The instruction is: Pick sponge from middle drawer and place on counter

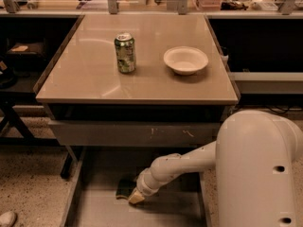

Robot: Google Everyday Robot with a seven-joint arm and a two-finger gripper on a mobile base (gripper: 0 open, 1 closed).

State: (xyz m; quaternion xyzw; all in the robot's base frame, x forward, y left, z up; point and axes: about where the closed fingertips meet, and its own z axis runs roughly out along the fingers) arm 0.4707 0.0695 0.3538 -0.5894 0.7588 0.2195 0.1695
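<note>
The sponge lies dark green face up on the floor of the pulled-out grey middle drawer, at the bottom of the camera view. My gripper reaches down into the drawer from the white arm at the right and sits right against the sponge's right end. The glossy beige counter is above the drawer, at the middle of the view.
A green can and a white bowl stand on the counter. A shallower grey drawer with pale scratches on its front sticks out just under the counter, above the middle drawer. My arm's big white housing fills the lower right.
</note>
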